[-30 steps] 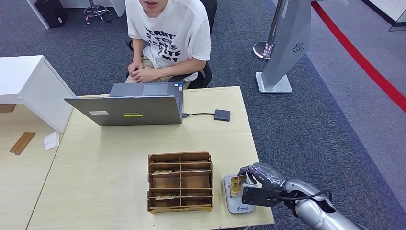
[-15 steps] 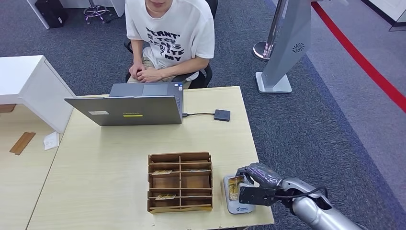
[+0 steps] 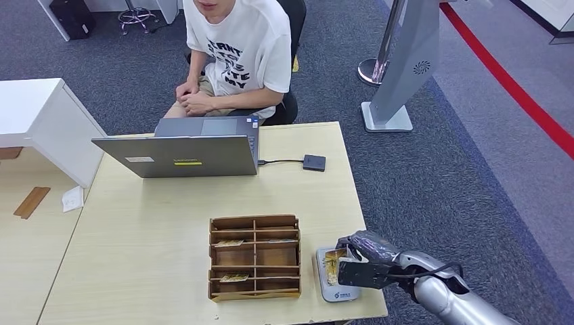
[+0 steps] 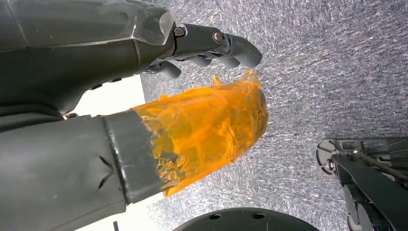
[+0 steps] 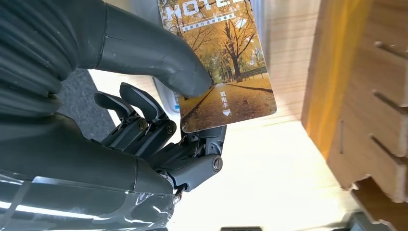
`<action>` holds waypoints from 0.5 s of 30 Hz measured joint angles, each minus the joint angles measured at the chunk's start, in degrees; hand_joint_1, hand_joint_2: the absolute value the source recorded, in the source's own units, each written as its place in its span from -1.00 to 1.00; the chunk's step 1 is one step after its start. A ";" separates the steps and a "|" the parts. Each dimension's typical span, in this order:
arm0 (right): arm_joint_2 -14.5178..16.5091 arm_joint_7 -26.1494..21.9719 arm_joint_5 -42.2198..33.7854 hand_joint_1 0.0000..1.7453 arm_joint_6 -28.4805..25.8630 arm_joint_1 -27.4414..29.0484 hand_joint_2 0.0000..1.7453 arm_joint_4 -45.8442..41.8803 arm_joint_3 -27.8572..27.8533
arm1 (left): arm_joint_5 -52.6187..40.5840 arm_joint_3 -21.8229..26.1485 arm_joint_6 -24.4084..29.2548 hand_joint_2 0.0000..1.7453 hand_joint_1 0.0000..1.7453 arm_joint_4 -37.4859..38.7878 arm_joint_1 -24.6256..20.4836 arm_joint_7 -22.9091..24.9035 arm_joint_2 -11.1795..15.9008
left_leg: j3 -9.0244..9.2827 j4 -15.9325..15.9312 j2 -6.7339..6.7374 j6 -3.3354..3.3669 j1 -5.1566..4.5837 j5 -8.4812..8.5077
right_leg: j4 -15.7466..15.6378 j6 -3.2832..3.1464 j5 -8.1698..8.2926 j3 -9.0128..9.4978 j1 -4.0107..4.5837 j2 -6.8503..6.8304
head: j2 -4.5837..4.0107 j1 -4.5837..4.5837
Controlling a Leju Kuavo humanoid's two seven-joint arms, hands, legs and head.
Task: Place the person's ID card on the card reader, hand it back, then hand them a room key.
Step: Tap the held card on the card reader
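Your right hand (image 3: 357, 263) pinches card (image 5: 222, 67) between thumb and fingers, over card reader (image 3: 336, 290) near table (image 3: 149, 237) edge. Contact with reader unclear. Keep card flat; hold pinch firm.

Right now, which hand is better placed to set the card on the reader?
The right hand: it already pinches the card just over the reader. The left hand hangs over carpet.

1. The right arm (image 3: 447, 298) is silver, with a black cable looped along the wrist.
2. The right hand (image 5: 144, 120) has a grey ribbed cover, thick grey thumb and dark fingers with silver screws.
3. The left hand (image 4: 144, 96) wears crinkled orange film on its thumb.
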 joint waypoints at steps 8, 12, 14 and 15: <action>-1.54 1.08 1.01 1.00 -1.26 0.10 1.00 0.17 0.47 | -0.39 0.00 -0.02 -1.00 -1.00 0.00 0.00 0.01 0.00 | 0.01 0.01 0.00 0.00 0.00 0.00 | 0.00 0.00 0.00 0.00 0.00 0.00 | 0.00 0.00; -2.00 1.36 1.38 1.00 -1.58 0.26 1.00 0.17 0.51 | -0.45 0.00 -0.04 -1.00 -1.00 0.00 0.00 0.01 0.00 | 0.01 0.01 0.00 0.00 0.00 0.00 | 0.00 0.00 0.00 0.01 0.00 0.00 | 0.00 0.01; -2.19 1.40 1.49 1.00 -1.60 0.30 1.00 0.18 0.52 | -0.48 0.00 -0.04 -1.00 -1.00 0.00 0.00 0.01 0.00 | 0.01 0.02 0.00 0.00 0.00 0.00 | 0.00 0.00 0.00 0.01 0.00 0.00 | 0.00 0.01; -2.27 1.44 1.54 1.00 -1.60 0.30 1.00 0.18 0.52 | -0.49 0.00 -0.04 -1.00 -1.00 0.00 0.00 0.01 0.00 | 0.01 0.02 0.00 0.00 0.00 0.00 | 0.00 0.00 0.00 0.01 0.00 0.00 | 0.00 0.01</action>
